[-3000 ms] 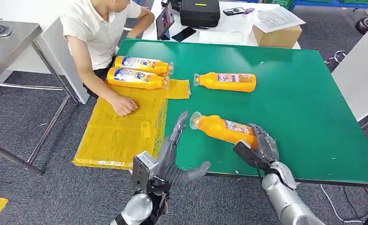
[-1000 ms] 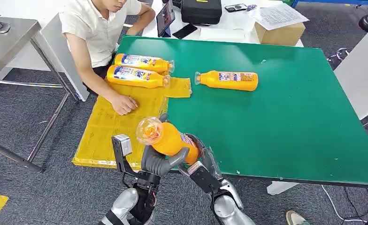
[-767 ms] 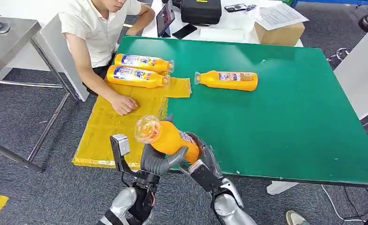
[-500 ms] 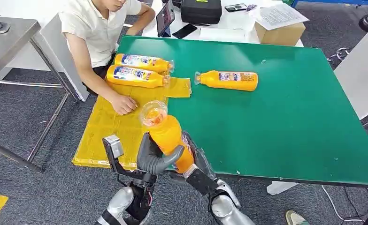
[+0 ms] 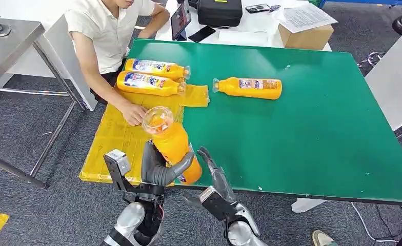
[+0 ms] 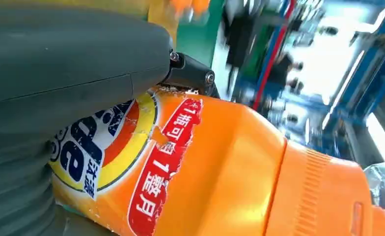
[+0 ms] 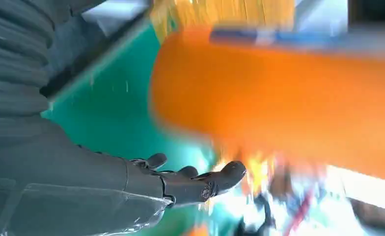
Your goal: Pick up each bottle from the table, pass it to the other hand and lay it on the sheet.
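My left hand [image 5: 160, 170] grips an orange bottle [image 5: 171, 142] by its body, held above the table's near edge with its clear cap end pointing away from me; the bottle's label [image 6: 107, 162] shows close up in the left wrist view. My right hand [image 5: 214, 179] is open just right of the bottle, its fingers [image 7: 200, 179] spread and off it. A blurred orange bottle [image 7: 279, 98] passes across the right wrist view. Two orange bottles [image 5: 148, 83] lie on the yellow sheet [image 5: 127, 138]. One more bottle [image 5: 249, 87] lies on the green table [image 5: 312, 128].
A person [image 5: 106, 36] sits at the table's far left, one hand [image 5: 134, 114] resting on the yellow sheet near my held bottle. A white table behind holds a black case [image 5: 218, 12], a cardboard box [image 5: 305, 33] and papers.
The bottle went from my right hand to my left. My right hand has let go and opened, and my left hand has carried the bottle left toward the sheet.
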{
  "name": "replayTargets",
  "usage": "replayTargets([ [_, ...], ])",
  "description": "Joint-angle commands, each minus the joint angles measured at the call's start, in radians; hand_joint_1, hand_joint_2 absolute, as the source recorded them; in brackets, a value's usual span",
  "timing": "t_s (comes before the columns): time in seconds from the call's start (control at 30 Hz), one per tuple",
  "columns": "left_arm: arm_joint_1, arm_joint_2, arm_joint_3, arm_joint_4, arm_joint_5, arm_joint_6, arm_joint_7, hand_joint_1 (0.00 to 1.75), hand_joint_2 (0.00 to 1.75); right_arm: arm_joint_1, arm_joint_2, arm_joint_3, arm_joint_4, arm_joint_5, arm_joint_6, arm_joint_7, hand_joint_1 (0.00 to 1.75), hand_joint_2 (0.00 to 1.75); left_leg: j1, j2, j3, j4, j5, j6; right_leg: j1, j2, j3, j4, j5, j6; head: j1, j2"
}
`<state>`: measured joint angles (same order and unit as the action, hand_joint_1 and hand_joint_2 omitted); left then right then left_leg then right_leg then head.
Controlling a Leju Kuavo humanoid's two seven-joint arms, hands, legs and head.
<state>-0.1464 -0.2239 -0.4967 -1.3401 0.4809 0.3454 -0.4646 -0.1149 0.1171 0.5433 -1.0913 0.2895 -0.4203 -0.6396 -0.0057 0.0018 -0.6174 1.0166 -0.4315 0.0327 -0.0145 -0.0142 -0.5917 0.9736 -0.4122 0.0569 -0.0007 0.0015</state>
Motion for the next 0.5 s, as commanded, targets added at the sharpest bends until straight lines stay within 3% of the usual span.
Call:
replayTargets([
  [0.03,-0.083,0.096,0.004,0.144,-0.476,0.296,-0.051,1.75,1.75,0.123,0.068,-0.353,-0.243,0.036,-0.278,-0.059,0.00,0.00,0.000,-0.002,0.005,-0.002,-0.001,-0.002,0.000,-0.001,0.005,-0.001,-0.002,-0.002,0.000,0.000],
  [0.17,-0.087,0.105,0.032,0.176,-0.636,0.353,-0.048,1.75,1.75,0.144,0.093,-0.452,-0.336,0.041,-0.278,-0.059,0.00,0.00,0.000,-0.001,0.004,-0.001,-0.001,-0.002,0.000,0.000,0.004,0.001,-0.002,-0.003,0.000,0.000],
  [0.3,-0.104,0.037,0.238,0.260,-1.203,0.353,0.070,1.75,1.75,0.140,0.182,-0.640,-0.522,0.090,-0.278,-0.059,0.00,0.00,0.000,-0.002,0.002,0.000,-0.001,-0.002,0.000,-0.001,0.002,0.001,-0.002,-0.002,0.000,0.000],
  [0.5,-0.262,0.072,0.208,0.515,-1.425,0.331,0.238,1.75,1.75,0.120,0.178,-0.658,-0.562,0.053,-0.278,-0.059,0.00,0.00,0.000,-0.005,0.003,0.000,0.001,-0.002,0.000,-0.003,0.004,0.000,-0.001,-0.002,0.000,0.000],
])
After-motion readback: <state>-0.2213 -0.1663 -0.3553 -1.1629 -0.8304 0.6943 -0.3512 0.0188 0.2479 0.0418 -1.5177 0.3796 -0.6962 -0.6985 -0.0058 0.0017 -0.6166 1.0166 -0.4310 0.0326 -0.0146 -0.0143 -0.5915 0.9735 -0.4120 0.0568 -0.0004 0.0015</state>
